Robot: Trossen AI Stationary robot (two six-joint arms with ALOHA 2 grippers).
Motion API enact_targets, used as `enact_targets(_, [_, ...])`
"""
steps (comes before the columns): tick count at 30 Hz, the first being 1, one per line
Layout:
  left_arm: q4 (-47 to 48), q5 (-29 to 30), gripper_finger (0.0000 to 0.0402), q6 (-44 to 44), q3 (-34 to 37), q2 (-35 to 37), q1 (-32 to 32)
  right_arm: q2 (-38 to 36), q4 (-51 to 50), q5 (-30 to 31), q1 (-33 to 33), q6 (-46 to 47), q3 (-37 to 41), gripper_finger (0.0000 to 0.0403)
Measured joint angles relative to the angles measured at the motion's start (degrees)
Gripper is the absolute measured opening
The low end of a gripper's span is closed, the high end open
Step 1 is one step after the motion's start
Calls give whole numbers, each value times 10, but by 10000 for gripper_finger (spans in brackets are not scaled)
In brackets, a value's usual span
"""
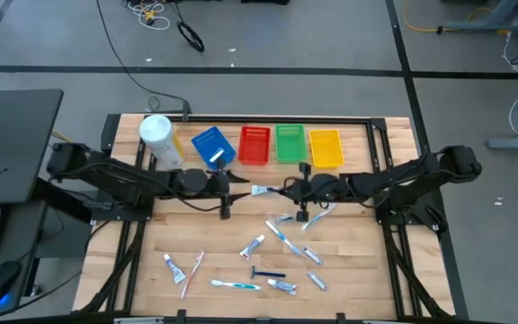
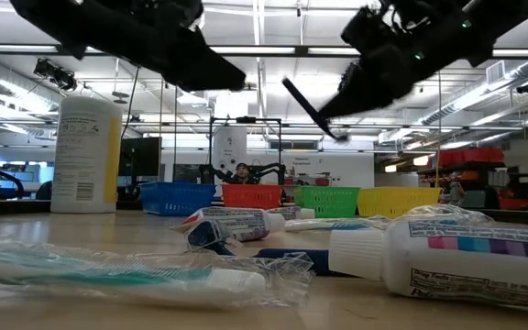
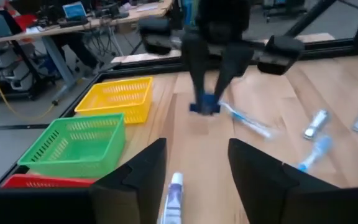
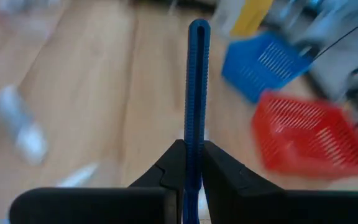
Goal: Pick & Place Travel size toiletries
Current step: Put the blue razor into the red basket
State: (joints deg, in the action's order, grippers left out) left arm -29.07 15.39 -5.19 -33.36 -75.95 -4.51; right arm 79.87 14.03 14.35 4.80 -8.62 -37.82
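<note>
My right gripper (image 1: 299, 192) hangs over the table's middle, shut on a dark blue razor (image 4: 197, 81), which shows in the low view (image 2: 308, 108) as a dark slanting stick high above the table. My left gripper (image 3: 194, 180) is open and faces it from the left (image 1: 241, 185). A white tube (image 3: 173, 199) lies on the table (image 1: 367, 270) under the gap between the left fingers, apart from them; it also shows in the high view (image 1: 263, 190). Several more tubes, toothbrushes and a razor lie on the near half (image 1: 281, 241). My right gripper pinches the razor's handle (image 4: 194, 142) between its two fingers. The long handle reaches straight on past the fingertips, along the fingers, to a rounded free end (image 4: 199, 28). The razor is lifted clear of the table; its other end is hidden behind the fingers.
Blue (image 1: 212, 146), red (image 1: 254, 144), green (image 1: 289, 142) and yellow (image 1: 325, 148) baskets stand in a row at the far edge, with a tall white canister (image 1: 158, 139) at their left. A wrapped toothbrush (image 2: 117, 275) and a tube (image 2: 447, 261) lie close to the low camera.
</note>
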Motion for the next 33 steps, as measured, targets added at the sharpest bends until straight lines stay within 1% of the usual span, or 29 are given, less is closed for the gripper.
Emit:
enact_targets(3, [-78,-12,203,0,0,-43,9,10,88,0,-12,0,-1,45])
enact_targets(5, [-127,-31,210,-1,0,-68,14,21,138,-17,-21,0,-1,45])
enact_targets(7, [-157,-42,213,-2,-10,-88,18,33,174,-42,-29,2,-1,45])
enact_targets(9, [-159,-42,213,-2,-26,-99,21,45,189,-58,-32,3,-1,45])
enact_targets(17, [-151,-41,201,-26,-58,-114,27,76,207,-60,-33,4,-1,45])
enact_targets(21, [-150,-39,187,-26,-58,-114,27,75,234,-60,-33,2,-1,45])
enact_targets(24, [-148,-13,171,-26,-58,-114,27,75,256,-60,-33,0,-1,45])
enact_targets(26, [-147,1,157,-23,-58,-114,27,75,251,-59,-33,0,-1,45])
enact_targets(33, [-155,-2,97,-27,-58,-114,27,75,250,-58,-33,0,-1,45])
